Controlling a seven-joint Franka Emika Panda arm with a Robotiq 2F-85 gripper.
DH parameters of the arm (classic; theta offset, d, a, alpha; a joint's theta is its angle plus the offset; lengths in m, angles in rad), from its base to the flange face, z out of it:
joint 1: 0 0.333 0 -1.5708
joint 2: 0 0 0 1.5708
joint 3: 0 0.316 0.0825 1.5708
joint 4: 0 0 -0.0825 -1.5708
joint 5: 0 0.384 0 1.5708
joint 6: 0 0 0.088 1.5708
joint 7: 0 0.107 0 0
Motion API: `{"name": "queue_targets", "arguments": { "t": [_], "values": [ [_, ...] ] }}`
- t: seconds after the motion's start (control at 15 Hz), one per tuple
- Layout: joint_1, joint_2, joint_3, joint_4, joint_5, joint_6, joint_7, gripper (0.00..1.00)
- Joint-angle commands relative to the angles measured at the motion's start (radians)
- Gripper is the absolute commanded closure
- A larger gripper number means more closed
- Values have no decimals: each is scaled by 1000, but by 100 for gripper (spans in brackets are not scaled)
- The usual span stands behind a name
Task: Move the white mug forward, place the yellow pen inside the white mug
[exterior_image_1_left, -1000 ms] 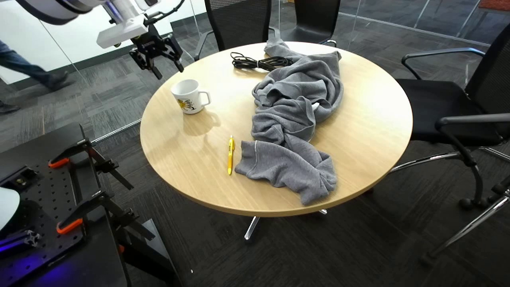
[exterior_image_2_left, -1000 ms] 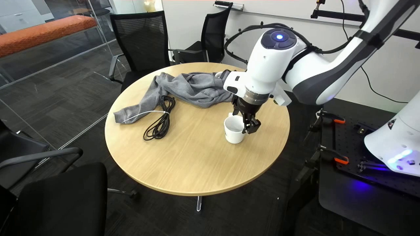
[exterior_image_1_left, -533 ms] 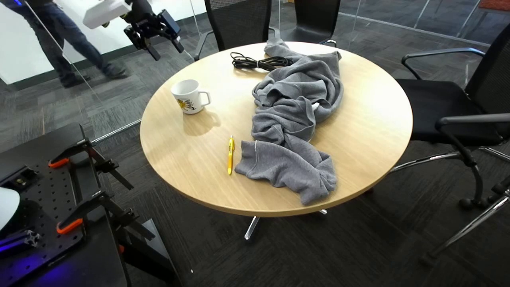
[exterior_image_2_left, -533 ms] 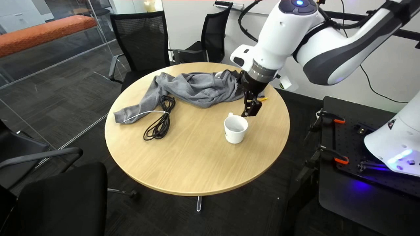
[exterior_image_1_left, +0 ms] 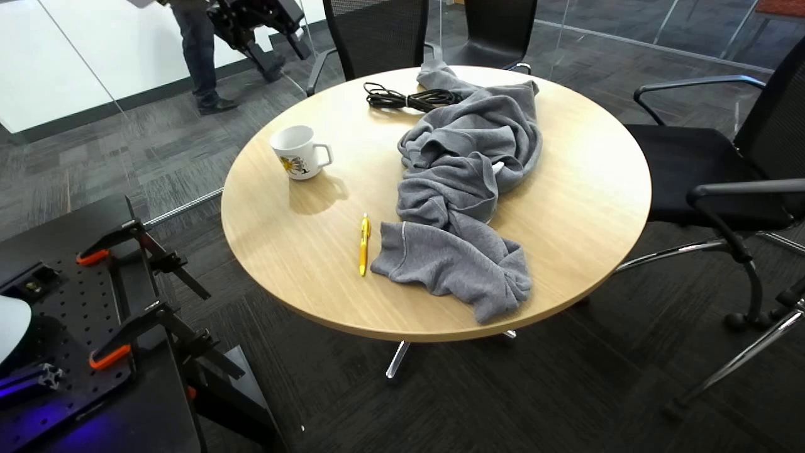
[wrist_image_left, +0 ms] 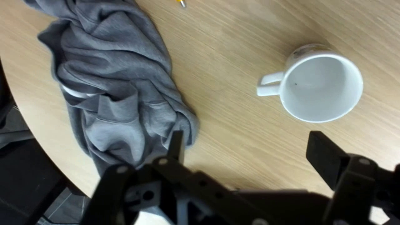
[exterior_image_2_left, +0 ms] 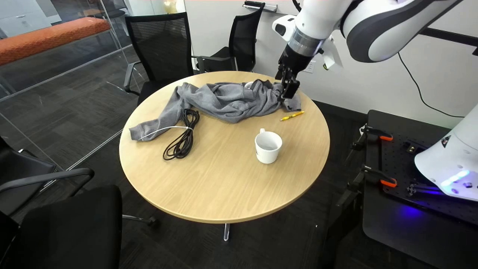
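Observation:
The white mug [exterior_image_1_left: 291, 157] stands upright on the round table, its handle turned toward the pen side; it also shows in an exterior view [exterior_image_2_left: 266, 154] and in the wrist view [wrist_image_left: 322, 89], where it looks empty. The yellow pen [exterior_image_1_left: 365, 245] lies flat beside the cloth, also in an exterior view [exterior_image_2_left: 292, 116]; only its silver tip end [wrist_image_left: 182, 3] shows at the top of the wrist view. My gripper [wrist_image_left: 247, 136] is open with nothing between its fingers. It hangs well above the table, apart from the mug, in both exterior views [exterior_image_1_left: 284, 61] [exterior_image_2_left: 285, 96].
A crumpled grey cloth [exterior_image_1_left: 468, 151] lies along the table [exterior_image_2_left: 209, 186], close to the pen. A black cable bundle [exterior_image_2_left: 183, 142] lies by the cloth's end. Black chairs [exterior_image_1_left: 704, 163] stand round the table. A person's legs [exterior_image_1_left: 200, 60] show behind the glass.
My gripper has risen away from the mug, up and toward the cloth side in an exterior view, uncovering the pen there. It stays open. Mug and pen have not moved. The person has walked on.

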Motion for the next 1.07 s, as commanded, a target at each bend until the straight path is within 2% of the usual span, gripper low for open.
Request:
{"name": "queue_targets", "arguments": {
  "t": [0.0,0.2,0.6,0.8,1.0],
  "values": [
    [-76,-77,-4,-7,70,-103,-185,0],
    [-127,-91,-39,23,125,-196,-397,0],
    [-196,-35,-107,130,119,-350,-780,0],
    [-218,0,-119,156,112,-375,-933,0],
    [-236,27,-120,149,105,-343,-1051,0]
  ]
}}
